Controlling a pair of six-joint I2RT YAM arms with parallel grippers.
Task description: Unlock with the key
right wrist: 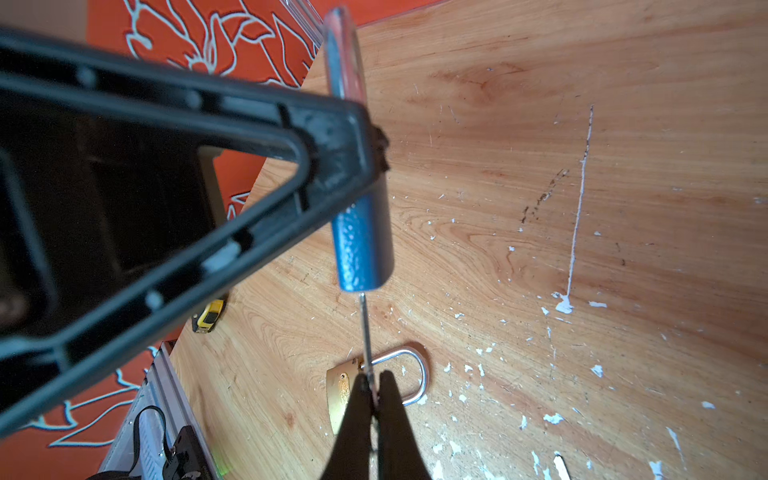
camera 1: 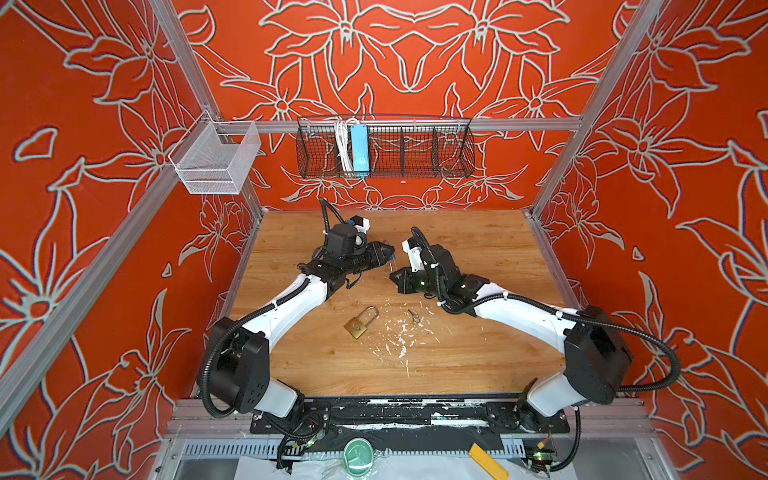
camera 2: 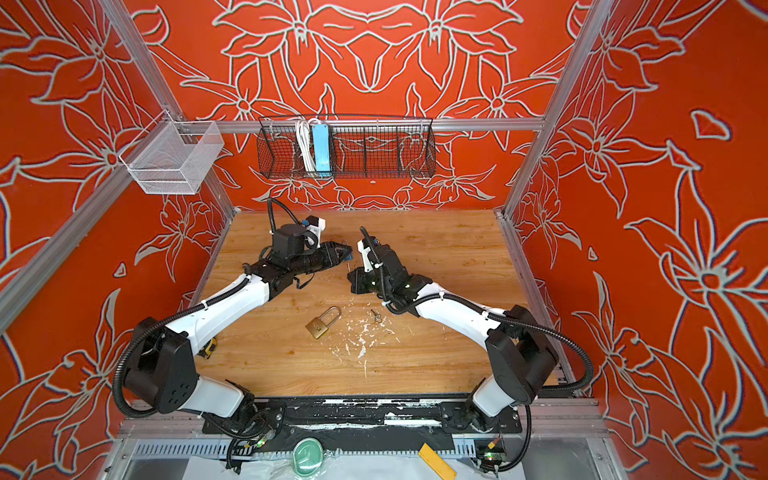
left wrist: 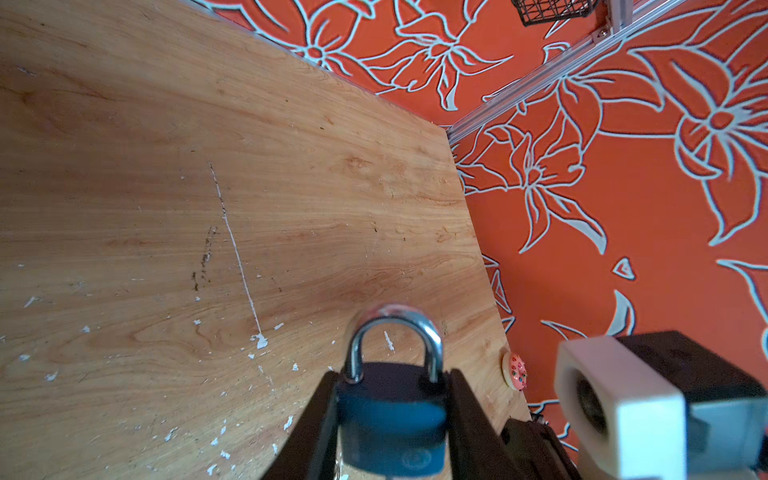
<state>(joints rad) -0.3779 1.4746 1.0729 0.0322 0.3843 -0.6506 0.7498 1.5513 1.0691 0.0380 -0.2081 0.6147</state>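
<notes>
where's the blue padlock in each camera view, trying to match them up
Both top views: blue padlock is small, mid-table, where the two arms meet.
Left wrist: close up, clamped in the left gripper.
Right wrist: close up, seen edge-on, the key meeting its base, pinched by the right gripper.
Landmark: brass padlock lying on the table; not in the left wrist view.

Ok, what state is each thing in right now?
blue padlock: shackle shut, clamped in left gripper.
key: pinched in right gripper, blade entering the blue padlock's underside.
brass padlock: flat on table, untouched.
second key: loose on table.
</notes>
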